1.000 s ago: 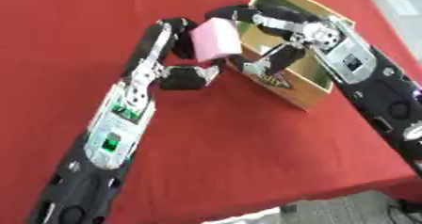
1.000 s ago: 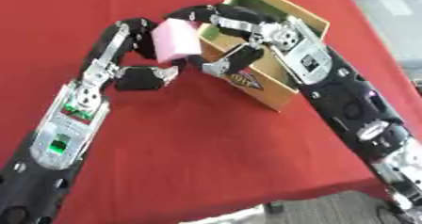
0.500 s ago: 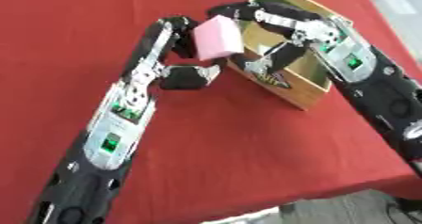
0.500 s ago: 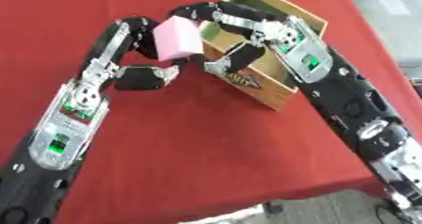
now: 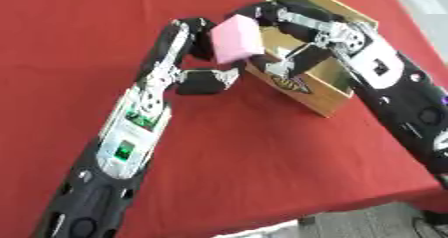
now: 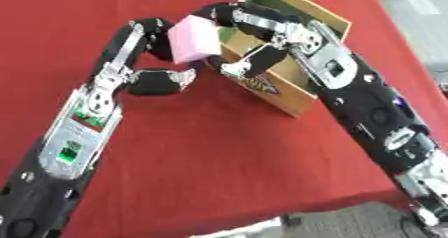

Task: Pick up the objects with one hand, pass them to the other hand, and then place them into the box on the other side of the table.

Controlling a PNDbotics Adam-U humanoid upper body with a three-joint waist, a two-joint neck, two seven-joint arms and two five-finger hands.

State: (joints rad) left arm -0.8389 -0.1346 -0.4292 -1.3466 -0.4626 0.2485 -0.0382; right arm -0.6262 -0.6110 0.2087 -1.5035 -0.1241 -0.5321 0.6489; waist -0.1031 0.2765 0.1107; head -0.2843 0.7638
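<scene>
A pink block (image 5: 236, 39) hangs in the air just left of the open wooden box (image 5: 337, 99), above the red table. My left hand (image 5: 203, 39) reaches up from the lower left and holds the block's left side, with one part of the hand (image 5: 206, 81) stretched out below it. From the right, my right hand (image 6: 229, 15) curls its fingers over the block's top edge, and its thumb (image 6: 254, 63) sits under the block against the box's near corner. Both hands are on the block.
The box stands at the table's far right, its open top partly covered by my right forearm (image 5: 376, 67). The red tablecloth (image 5: 262, 167) runs to the front edge, and the floor (image 5: 420, 2) shows beyond the right edge.
The pink block has shifted slightly up and to the right, towards the box. My right hand's fingers have closed further over its top. The left arm has barely moved.
</scene>
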